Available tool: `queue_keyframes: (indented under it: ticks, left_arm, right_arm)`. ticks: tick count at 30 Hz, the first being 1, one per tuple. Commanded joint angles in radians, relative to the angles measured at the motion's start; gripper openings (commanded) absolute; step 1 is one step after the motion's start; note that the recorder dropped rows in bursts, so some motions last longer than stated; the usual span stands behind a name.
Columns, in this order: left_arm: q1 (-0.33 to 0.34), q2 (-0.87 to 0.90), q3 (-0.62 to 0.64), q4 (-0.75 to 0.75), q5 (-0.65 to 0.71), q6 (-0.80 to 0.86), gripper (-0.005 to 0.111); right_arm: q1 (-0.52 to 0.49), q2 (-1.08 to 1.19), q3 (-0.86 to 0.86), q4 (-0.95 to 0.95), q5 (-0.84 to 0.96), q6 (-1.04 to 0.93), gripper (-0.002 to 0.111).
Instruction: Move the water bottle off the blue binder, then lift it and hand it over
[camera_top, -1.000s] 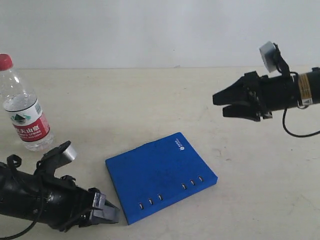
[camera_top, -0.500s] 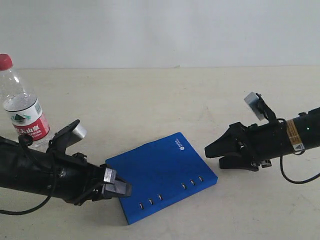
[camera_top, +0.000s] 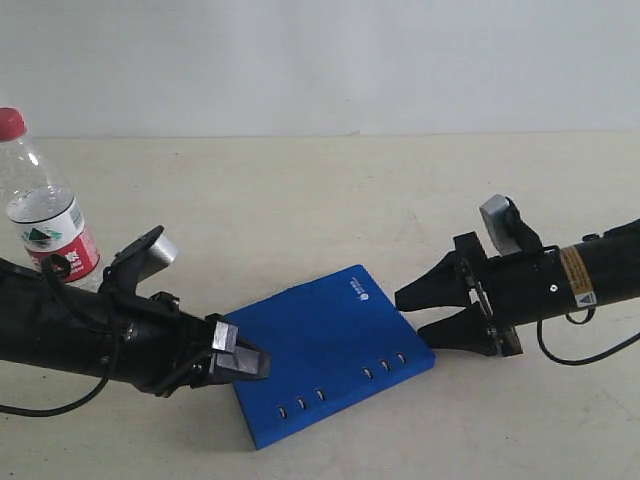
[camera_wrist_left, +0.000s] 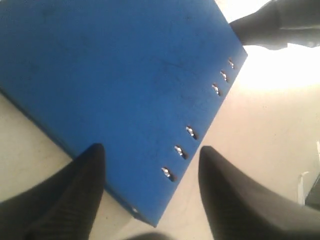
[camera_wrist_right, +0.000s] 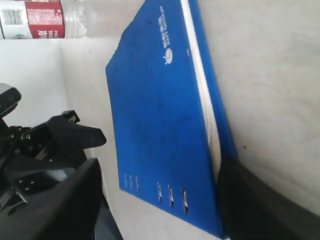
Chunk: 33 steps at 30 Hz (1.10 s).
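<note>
Left claw (camera_top: 250, 360) and right claw (camera_top: 411, 317) have reached the blue binder (camera_top: 320, 345), both open; water bottle (camera_top: 45, 215) apart.

We see both arms drawn in to the blue binder (camera_top: 320, 350).
Left gripper (camera_top: 248, 362) has come from the table's (camera_top: 300, 200) near edge to its left side; right gripper (camera_top: 412, 317) has sunk to its right edge.

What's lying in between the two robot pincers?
The blue binder, flat on the table. The exterior view shows the left pincer at one edge and the right pincer at the opposite edge, both open.
</note>
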<state>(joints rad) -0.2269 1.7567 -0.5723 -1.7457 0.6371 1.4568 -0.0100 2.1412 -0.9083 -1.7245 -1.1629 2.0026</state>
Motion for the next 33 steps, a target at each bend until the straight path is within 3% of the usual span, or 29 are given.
queue_keyframes:
  ticks: [1,6,12,14,16,18,23,25,29,33]
  left_arm:
    - [-0.003,0.002,-0.007,0.001,0.045,-0.007,0.053]
    - [-0.003,0.002,-0.007,0.001,0.077,-0.007,0.053]
    - [-0.003,0.002,-0.007,0.001,0.077,-0.007,0.053]
    - [-0.003,0.002,-0.007,0.001,0.077,-0.007,0.053]
    - [-0.003,0.002,-0.007,0.001,0.077,-0.003,0.053]
    - [-0.003,0.002,-0.007,0.001,0.066,-0.003,0.053]
    - [0.027,-0.024,-0.035,0.001,-0.107,-0.003,0.053]
    - [0.077,-0.073,-0.062,0.001,-0.146,-0.003,0.053]
    - [0.106,-0.144,-0.02,0.001,-0.347,-0.027,0.052]
    - [0.106,-0.194,0.09,0.001,-0.365,-0.093,0.052]
  right_arm:
    - [0.077,0.009,-0.002,-0.02,-0.025,0.033,0.059]
    - [0.202,0.009,-0.002,-0.02,-0.058,-0.026,0.059]
    - [0.225,-0.002,-0.002,-0.02,-0.058,-0.039,0.058]
    - [0.225,-0.004,-0.002,-0.02,-0.058,-0.039,0.053]
    - [0.225,-0.006,-0.002,-0.02,-0.058,-0.039,0.035]
    - [0.227,-0.006,-0.002,-0.02,-0.058,-0.039,0.026]
    - [0.227,-0.006,-0.002,-0.02,-0.058,-0.08,0.021]
    - [0.227,-0.006,-0.002,-0.02,-0.058,-0.118,0.0]
    - [0.227,-0.006,-0.002,0.057,-0.058,-0.17,0.0]
    - [0.218,-0.006,-0.002,0.241,-0.058,-0.199,0.0]
